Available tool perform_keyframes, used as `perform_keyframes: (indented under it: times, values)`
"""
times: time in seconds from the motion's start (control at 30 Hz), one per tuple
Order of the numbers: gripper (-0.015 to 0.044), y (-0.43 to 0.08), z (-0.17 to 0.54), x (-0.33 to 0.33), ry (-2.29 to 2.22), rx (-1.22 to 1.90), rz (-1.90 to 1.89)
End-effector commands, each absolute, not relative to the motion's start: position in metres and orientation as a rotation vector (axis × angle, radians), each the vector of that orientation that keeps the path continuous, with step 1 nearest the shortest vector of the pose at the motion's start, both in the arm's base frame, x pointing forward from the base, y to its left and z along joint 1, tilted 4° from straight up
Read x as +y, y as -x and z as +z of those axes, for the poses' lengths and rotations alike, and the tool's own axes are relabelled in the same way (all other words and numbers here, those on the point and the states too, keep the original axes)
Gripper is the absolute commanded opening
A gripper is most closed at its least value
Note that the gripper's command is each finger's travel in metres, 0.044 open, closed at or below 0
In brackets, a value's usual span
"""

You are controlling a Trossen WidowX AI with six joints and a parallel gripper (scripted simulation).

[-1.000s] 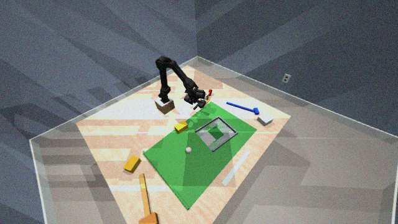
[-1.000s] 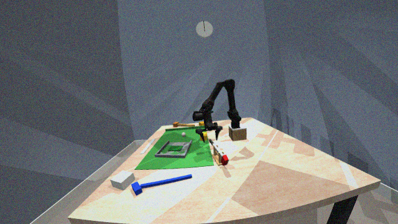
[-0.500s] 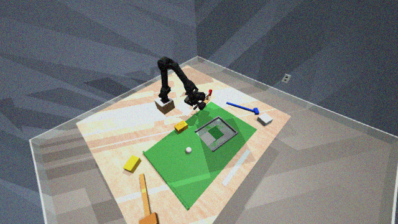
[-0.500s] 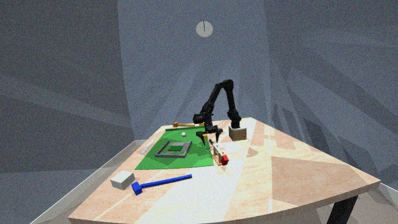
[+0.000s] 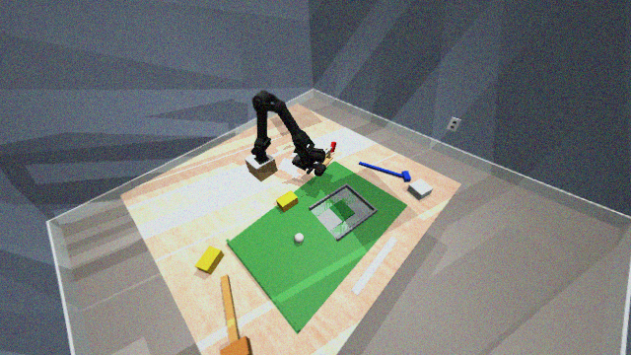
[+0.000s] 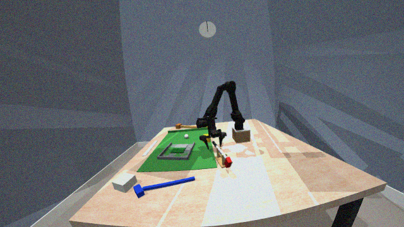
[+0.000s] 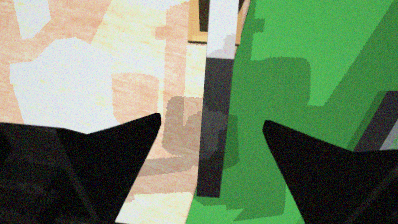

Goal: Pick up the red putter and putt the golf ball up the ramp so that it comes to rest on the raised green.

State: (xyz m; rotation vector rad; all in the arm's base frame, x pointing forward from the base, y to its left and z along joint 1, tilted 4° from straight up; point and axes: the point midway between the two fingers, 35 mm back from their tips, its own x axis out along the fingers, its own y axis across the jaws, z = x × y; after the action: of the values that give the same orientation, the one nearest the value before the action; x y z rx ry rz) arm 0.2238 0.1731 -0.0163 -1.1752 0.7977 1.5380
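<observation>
The red putter (image 5: 333,146) (image 6: 228,162) (image 7: 215,130) leans on a small wooden stand (image 7: 197,38), its red head up and its dark grip toward the arm. My gripper (image 6: 214,147) (image 7: 212,121) is open above the grip end; in the wrist view the dark grip shows between the two separated fingertips. The white golf ball (image 5: 299,238) (image 6: 186,136) lies on the green mat (image 5: 276,261) (image 6: 148,168) (image 7: 290,40). The raised green (image 5: 345,209) (image 6: 178,151) is a square inside a grey-walled frame (image 5: 361,198) (image 6: 173,158). The ramp's slope is hard to make out.
A blue putter (image 5: 385,170) (image 6: 168,183) and a white block (image 5: 420,188) (image 6: 124,181) lie beyond the mat. Two yellow blocks (image 5: 287,200) (image 5: 209,259) and an orange putter (image 5: 229,306) lie along the other side. A white strip (image 5: 375,266) (image 6: 149,148) lies beside the mat.
</observation>
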Motion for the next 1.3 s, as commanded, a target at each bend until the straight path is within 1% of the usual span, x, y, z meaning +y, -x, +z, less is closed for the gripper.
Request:
perform_keyframes:
  times: [0.0,0.4,0.63,0.83,1.17,1.27]
  values:
    - [0.0361,-0.224,-0.016,0.173,1.176,0.796,1.537]
    - [0.0046,-0.224,-0.016,0.173,1.176,0.796,1.537]
    - [0.0000,-0.224,-0.016,0.173,1.176,0.796,1.537]
    - [0.0000,-0.226,0.000,0.174,1.175,0.797,1.537]
    - [0.0000,-0.222,0.073,0.168,1.174,0.798,1.539]
    - [0.0000,-0.220,0.084,0.166,1.174,0.798,1.539]
